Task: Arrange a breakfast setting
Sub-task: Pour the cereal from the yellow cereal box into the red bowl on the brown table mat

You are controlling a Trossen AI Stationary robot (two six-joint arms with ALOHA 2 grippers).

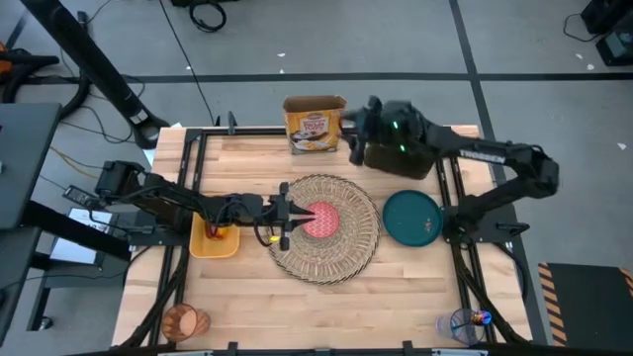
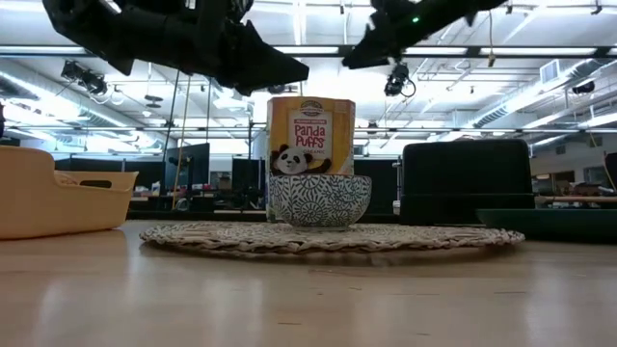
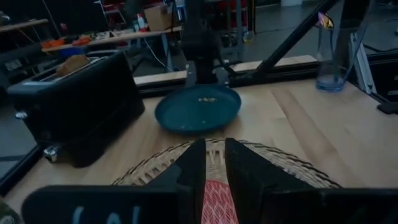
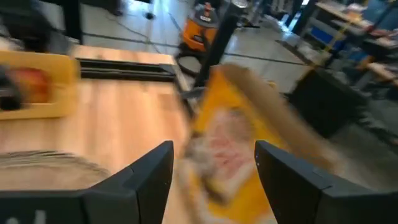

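Two claws are at work over the counter (image 1: 247, 297): the left claw (image 1: 293, 215) hangs over the round woven placemat (image 1: 351, 252), right above the small bowl (image 2: 318, 200) that sits near the mat's middle, pink inside and patterned on the outside. From its own wrist view the fingers (image 3: 193, 168) stand close together with only a thin gap, and the bowl's pink inside shows just under them; whether they pinch the rim I cannot tell for sure, though the low view suggests the bowl rests on the mat with the claw above it. The right claw (image 1: 348, 127) is spread wide beside the Panda Puffs cereal box (image 1: 315, 123) at the back of the counter, the box filling the gap between its fingers without being gripped. The teal plate (image 1: 412, 218) lies just off the mat's edge, next to a black toaster (image 1: 401, 148); a yellow bin (image 1: 214, 240) sits on the mat's other side. The tall, light box is the likeliest trouble: a finger striking it off-centre would tip or slide it. A sideways lift by the left claw could also drag the bowl off centre.
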